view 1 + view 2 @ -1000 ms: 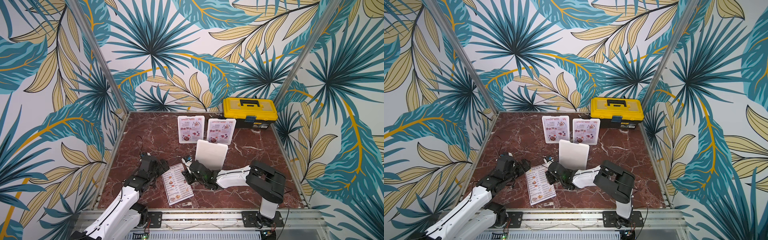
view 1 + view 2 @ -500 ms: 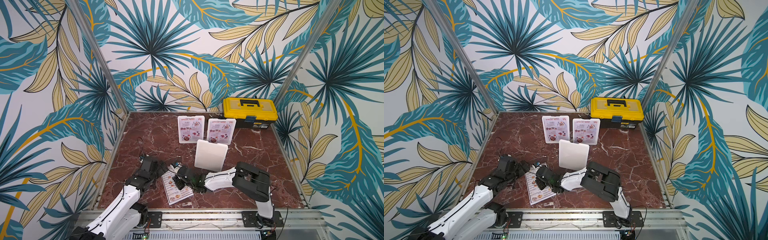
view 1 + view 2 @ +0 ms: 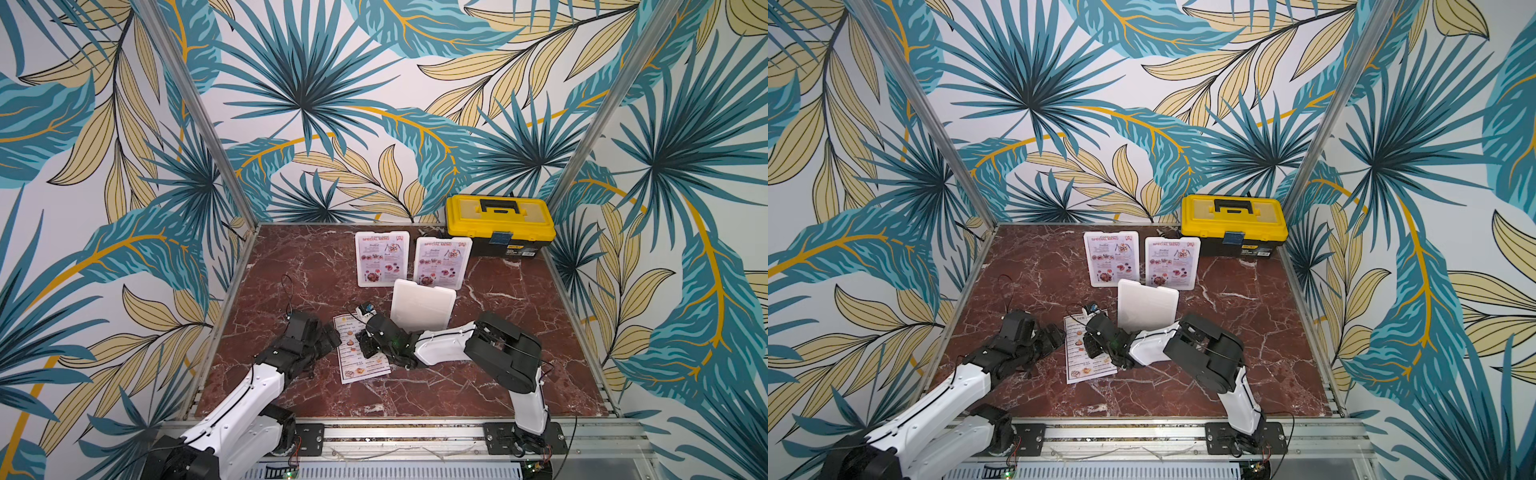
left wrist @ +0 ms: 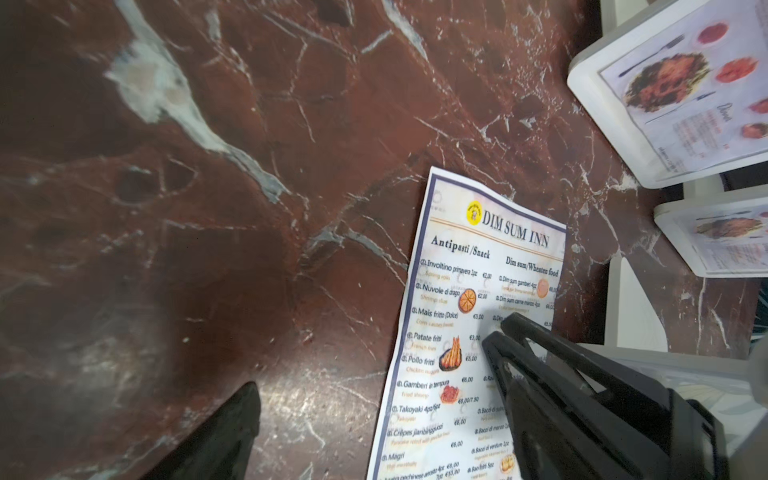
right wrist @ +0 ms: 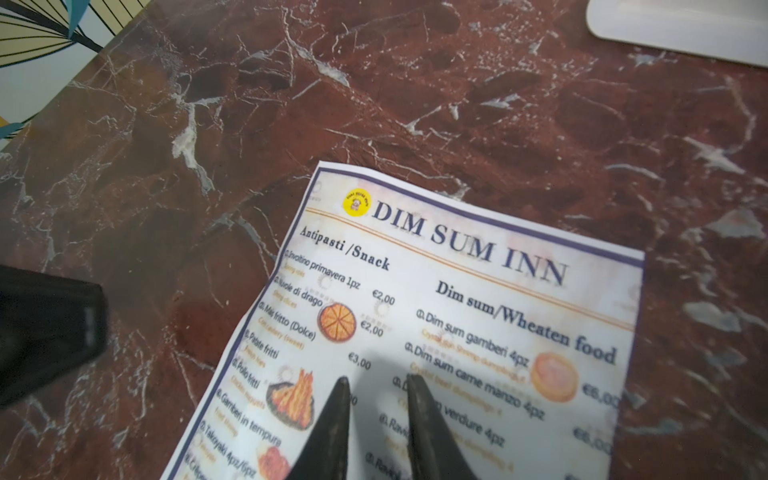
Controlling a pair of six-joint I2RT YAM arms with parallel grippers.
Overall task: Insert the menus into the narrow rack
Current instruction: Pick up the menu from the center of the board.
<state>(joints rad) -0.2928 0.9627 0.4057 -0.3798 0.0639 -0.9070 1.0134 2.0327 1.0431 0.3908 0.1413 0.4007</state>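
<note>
The white DIM SUM INN menu (image 3: pixel 360 353) (image 3: pixel 1088 361) (image 4: pixel 449 332) (image 5: pixel 478 316) lies flat on the marble. My right gripper (image 3: pixel 366 348) (image 3: pixel 1090 351) (image 5: pixel 378 382) stands on it, its tips (image 5: pixel 341 390) a narrow gap apart on the paper with nothing between them. My left gripper (image 3: pixel 332 337) (image 3: pixel 1055 336) (image 4: pixel 382 436) is open wide at the menu's left edge, one finger (image 4: pixel 232 432) on bare marble. Just behind stands an empty white rack (image 3: pixel 422 309) (image 3: pixel 1147 305). Two red-titled SPECIAL MENU sheets (image 3: pixel 382 259) (image 3: pixel 442 264) stand in white racks further back.
A yellow and black toolbox (image 3: pixel 498 224) (image 3: pixel 1233 224) sits in the back right corner. Leaf-patterned walls and metal posts close the marble table (image 3: pixel 478 386) on three sides. The right arm's elbow (image 3: pixel 503 353) hangs low over the table's front right.
My right gripper moved only a little, further over the menu, and the menu has slid a little toward the back. My left gripper has crept closer to the menu's left edge.
</note>
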